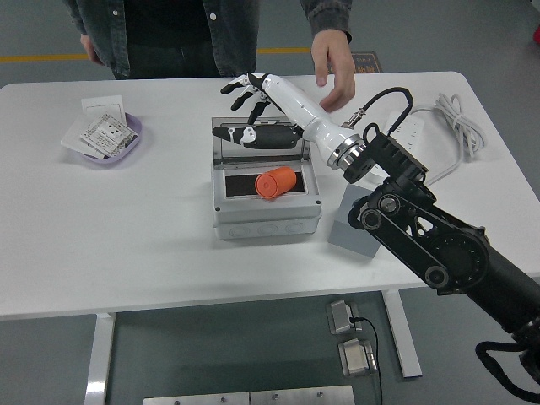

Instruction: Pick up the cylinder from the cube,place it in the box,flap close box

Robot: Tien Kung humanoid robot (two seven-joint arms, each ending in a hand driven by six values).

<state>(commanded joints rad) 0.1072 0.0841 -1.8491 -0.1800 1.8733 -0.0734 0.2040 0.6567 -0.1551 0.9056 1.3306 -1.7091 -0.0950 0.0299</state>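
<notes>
Orange cylinder (276, 183) lies in box (266, 221); right hand (257, 105) spread above lid

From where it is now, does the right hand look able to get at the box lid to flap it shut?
Probably yes. The right hand is open, right at the top of the raised lid, with nothing between them. The person's hand hovers nearby, off to the side.
</notes>
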